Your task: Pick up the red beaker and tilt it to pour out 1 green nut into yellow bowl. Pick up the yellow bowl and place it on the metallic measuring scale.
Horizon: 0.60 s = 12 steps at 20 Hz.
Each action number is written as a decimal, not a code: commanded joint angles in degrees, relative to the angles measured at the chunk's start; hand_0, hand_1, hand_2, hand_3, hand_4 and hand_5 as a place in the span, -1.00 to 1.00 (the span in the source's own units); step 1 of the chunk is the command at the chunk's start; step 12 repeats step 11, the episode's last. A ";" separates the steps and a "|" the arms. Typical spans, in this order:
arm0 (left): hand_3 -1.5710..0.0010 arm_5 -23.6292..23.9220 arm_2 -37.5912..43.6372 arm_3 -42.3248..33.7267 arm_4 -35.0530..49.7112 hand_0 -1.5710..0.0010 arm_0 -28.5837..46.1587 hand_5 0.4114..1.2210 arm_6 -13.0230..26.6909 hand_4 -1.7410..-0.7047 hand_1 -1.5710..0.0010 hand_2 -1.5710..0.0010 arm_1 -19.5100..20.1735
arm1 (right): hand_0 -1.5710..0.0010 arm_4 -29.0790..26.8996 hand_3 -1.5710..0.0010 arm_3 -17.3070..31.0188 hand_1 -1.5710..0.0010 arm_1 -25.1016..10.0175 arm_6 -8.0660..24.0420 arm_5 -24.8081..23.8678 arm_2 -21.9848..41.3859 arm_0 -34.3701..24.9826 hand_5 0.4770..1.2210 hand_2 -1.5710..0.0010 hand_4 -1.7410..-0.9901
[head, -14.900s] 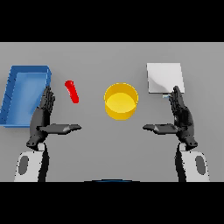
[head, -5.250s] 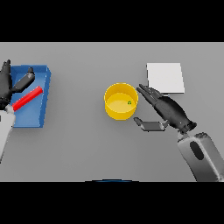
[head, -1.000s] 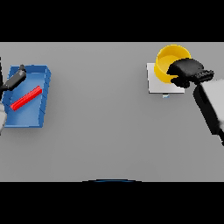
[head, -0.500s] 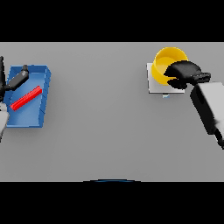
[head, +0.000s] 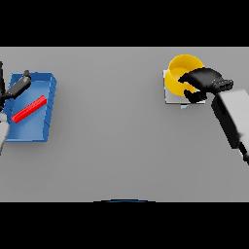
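We saw the right robot hand grasping the bowl over the scale. The left robot hand, fingers relaxed, hovered by the beaker in the tray.

- The middle of the table is bare, so I can reach across it with nothing in my way.
- On my left, the blue tray has walls, and the red beaker lies inside it.
- My left hand hangs over the tray's far corner.
- On my right, my right hand wraps the yellow bowl and covers much of the scale.
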 commanded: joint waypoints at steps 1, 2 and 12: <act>1.00 -0.15 -0.10 -0.12 0.09 1.00 0.67 -0.38 -1.12 0.97 1.00 1.00 0.11 | 0.74 0.39 0.45 1.03 0.76 0.28 -0.21 -0.61 0.17 -0.30 0.07 0.69 -0.50; 1.00 0.04 0.00 0.44 0.03 1.00 0.38 -0.38 -0.90 0.97 1.00 1.00 0.02 | 0.79 -0.19 0.50 0.86 0.81 0.54 -0.67 -0.77 -0.23 0.01 0.02 0.75 -0.48; 1.00 0.38 -0.31 0.54 -0.30 1.00 -0.09 -0.37 -0.91 0.96 1.00 1.00 -0.45 | 0.97 -0.68 0.81 1.71 0.97 0.51 1.92 0.36 -1.06 -0.15 -0.30 0.97 -0.30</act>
